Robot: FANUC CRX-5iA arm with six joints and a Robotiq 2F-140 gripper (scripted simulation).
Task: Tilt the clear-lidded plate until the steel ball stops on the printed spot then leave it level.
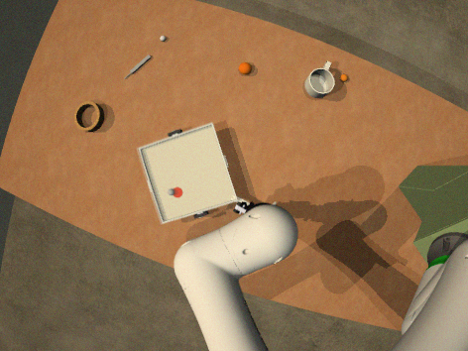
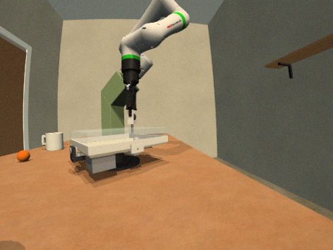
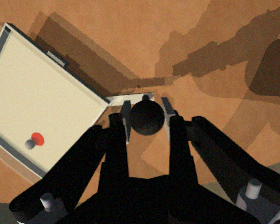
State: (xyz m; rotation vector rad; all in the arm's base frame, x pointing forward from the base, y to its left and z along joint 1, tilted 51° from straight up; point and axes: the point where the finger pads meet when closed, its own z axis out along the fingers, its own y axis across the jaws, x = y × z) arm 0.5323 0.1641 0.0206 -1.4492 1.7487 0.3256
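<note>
The hand (image 3: 148, 117) grips the dark knob (image 3: 148, 116) at the plate (image 1: 198, 152) corner. The rigid plate pivots freely; the ball (image 1: 172, 191) rolls readily, so tilts should be slight.

Cream-white arm (image 2: 152, 29) of thick rounded links with bright green joint bands, small red lettering on the upper link, a black wrist section, and a black gripper (image 3: 148, 117) with slim dark linkage fingers and pale light-grey pads.
</note>
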